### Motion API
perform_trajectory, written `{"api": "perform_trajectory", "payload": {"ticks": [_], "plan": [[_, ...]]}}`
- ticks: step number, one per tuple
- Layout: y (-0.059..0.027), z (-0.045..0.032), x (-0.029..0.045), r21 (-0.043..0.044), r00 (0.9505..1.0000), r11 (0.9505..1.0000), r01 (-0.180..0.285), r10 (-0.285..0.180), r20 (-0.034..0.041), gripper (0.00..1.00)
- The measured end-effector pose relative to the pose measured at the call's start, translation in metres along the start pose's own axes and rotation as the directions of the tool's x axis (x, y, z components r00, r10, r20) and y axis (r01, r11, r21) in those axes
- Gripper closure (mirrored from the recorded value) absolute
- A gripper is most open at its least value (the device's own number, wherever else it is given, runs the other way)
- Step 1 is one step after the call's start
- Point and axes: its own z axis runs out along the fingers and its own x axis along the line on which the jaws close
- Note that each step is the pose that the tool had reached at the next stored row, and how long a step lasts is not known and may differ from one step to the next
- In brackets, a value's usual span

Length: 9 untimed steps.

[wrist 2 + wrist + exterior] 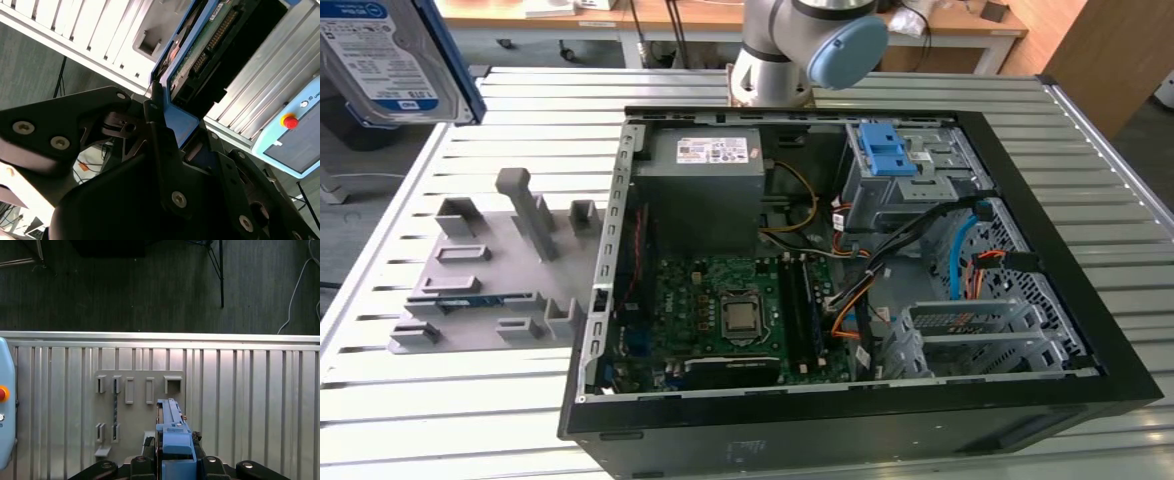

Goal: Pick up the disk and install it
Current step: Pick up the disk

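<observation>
One disk (394, 55), a flat silver drive with a white-and-blue label and a blue carrier frame, hangs in the air at the far upper corner of the exterior view's left. It is lifted clear of the surface (440, 400), which is made of pale metal slats, and is well apart from the computer case (854, 415).

In the second wrist view the one gripper (170, 130) is clamped on the blue frame at one end of the disk (210, 40), whose green circuit-board side shows. The black fingers (159, 137) press against the frame. In the first wrist view the disk (172, 425) is seen edge-on, rising from the gripper (175, 465), with one grey holder plate (135, 410) carrying several raised slots on the slats beyond it.

In the exterior view that single grey holder plate (480, 290) lies on the surface just beside the case, on the exterior view's left. The one black case lies on its side with its panel off. Inside are one grey power-supply box (700, 180), one green motherboard (707, 290) and one light-blue latch piece (887, 150) on a metal drive cage. The base of the one robot arm (787, 45) stands behind the case.

One pale blue control pendant (295, 145) with one red button (289, 121) shows at the edge of the slats.
</observation>
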Motion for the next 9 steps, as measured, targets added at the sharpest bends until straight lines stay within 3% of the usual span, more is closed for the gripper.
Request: {"api": "perform_trajectory", "payload": {"ticks": [9], "plan": [[-0.0100, 0.0000, 0.0066, -0.0001, 1.0000, 1.0000, 0.000, 0.000, 0.0000, 0.64]]}}
